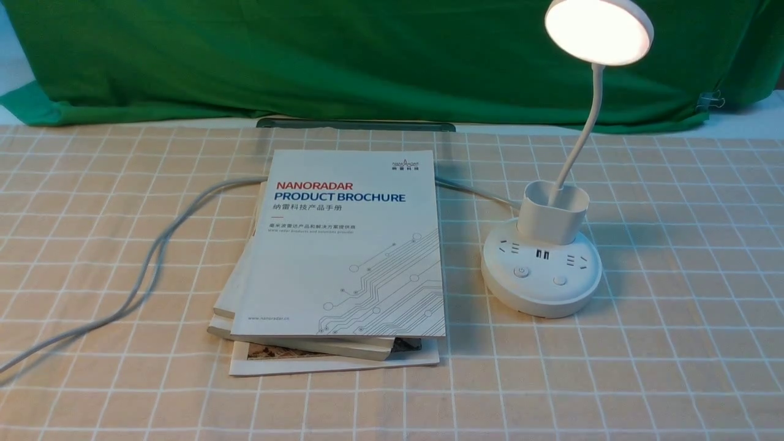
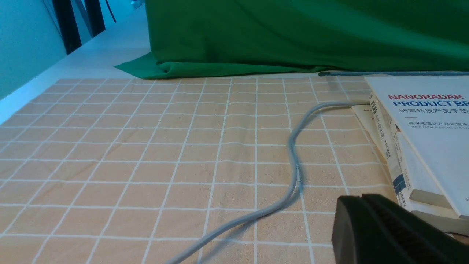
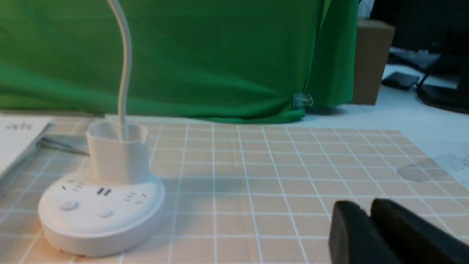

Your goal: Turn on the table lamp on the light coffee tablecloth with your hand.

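Observation:
The white table lamp stands on the light coffee tablecloth at the right. Its round head glows, lit. Its base carries sockets and two buttons. It also shows in the right wrist view, where my right gripper hangs part open and empty, well to the lamp's right and apart from it. My left gripper is shut and empty in the left wrist view, low over the cloth beside the books. Neither arm shows in the front view.
A stack of books topped by a white brochure lies left of the lamp. The lamp's grey cable runs across the cloth to the left, also in the left wrist view. A green cloth hangs behind.

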`<state>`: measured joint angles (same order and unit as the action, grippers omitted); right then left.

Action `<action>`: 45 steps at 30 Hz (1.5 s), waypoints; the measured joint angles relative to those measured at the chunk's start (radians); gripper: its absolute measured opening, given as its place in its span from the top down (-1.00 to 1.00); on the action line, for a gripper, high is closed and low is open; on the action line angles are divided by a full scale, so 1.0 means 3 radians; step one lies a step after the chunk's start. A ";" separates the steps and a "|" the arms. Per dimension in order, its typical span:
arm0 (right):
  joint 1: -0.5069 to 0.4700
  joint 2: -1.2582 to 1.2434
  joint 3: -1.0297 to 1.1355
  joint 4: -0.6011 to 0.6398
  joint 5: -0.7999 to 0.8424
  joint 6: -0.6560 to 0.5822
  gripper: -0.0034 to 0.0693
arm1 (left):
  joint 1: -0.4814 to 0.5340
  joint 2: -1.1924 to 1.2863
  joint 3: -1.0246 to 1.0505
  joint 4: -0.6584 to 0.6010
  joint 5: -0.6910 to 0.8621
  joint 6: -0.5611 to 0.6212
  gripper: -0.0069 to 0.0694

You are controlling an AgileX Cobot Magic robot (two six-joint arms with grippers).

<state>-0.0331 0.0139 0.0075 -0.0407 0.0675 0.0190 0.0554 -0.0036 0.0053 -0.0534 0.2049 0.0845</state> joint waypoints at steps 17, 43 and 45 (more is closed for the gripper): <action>0.0204 -0.0034 0.0009 -0.0120 0.0501 0.0217 0.38 | 0.0000 0.0000 0.0000 0.0000 -0.0001 0.0000 0.76; 0.0204 -0.0034 0.0009 -0.0120 0.0514 0.0218 0.26 | 0.0000 0.0000 0.0000 0.0000 -0.0001 0.0000 0.76; 0.0204 -0.0034 0.0009 -0.0120 0.0514 0.0218 0.26 | 0.0000 0.0000 0.0000 0.0000 -0.0001 0.0000 0.76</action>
<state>0.0281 0.0038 0.0102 -0.0767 0.2218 0.0843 0.0554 -0.0036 0.0053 -0.0534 0.2046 0.0845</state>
